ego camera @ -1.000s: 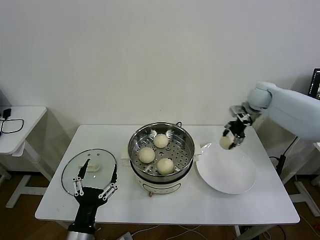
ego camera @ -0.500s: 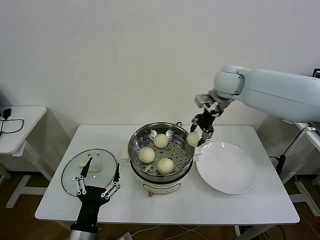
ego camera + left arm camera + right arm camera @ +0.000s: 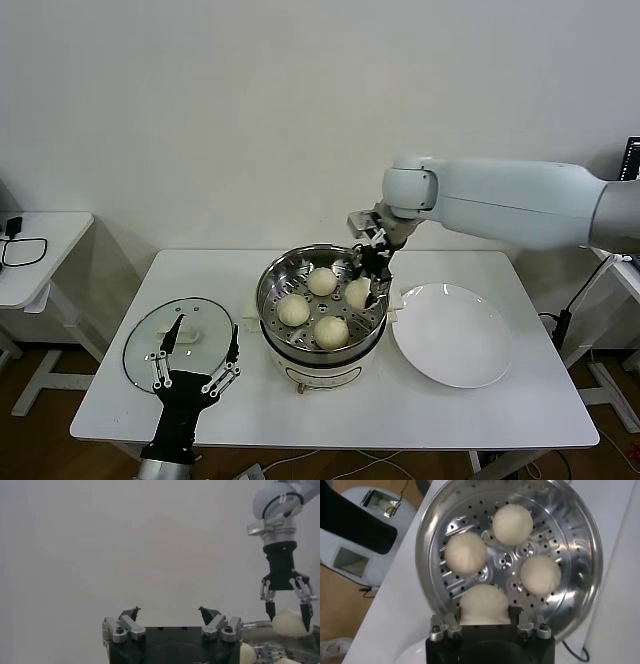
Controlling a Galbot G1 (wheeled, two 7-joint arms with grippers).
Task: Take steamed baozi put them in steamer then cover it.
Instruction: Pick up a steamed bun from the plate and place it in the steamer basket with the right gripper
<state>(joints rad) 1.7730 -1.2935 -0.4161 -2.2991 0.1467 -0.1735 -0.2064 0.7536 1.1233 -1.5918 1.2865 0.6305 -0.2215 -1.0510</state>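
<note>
A: Stainless steel marks the steamer (image 3: pixel 322 300), which sits at the centre of the white table (image 3: pixel 480 415) in the head view. State its contents.

B: Three buns (image 3: pixel 293 310) rest on the perforated tray (image 3: pixel 506 560) inside it, clearly apart from one another. A fourth bun (image 3: pixel 358 292) hangs over the right part of the pot, just above the tray.

A: What holds the fourth bun?

B: The right gripper (image 3: pixel 366 287). Its jaws are narrowed onto the bun, one finger on each side. The arm enters from the right edge of the head view and points the gripper downward. In the right wrist view the held bun (image 3: pixel 484 605) sits at lower centre, directly above the gripper body, with the three loose buns spread across the tray beyond it.

A: Position of the left gripper?

B: The left gripper (image 3: pixel 193 372) is at the lower left of the head view, above the near edge of the table and the near rim of the glass lid (image 3: pixel 180 340). Its jaws stand wide and hold nothing.

A: Other items?

B: A white plate (image 3: pixel 452 336) lies at centre right, just beside the steamer, with nothing on it. The lid lies flat at the left of the table, apart from the steamer.
</note>
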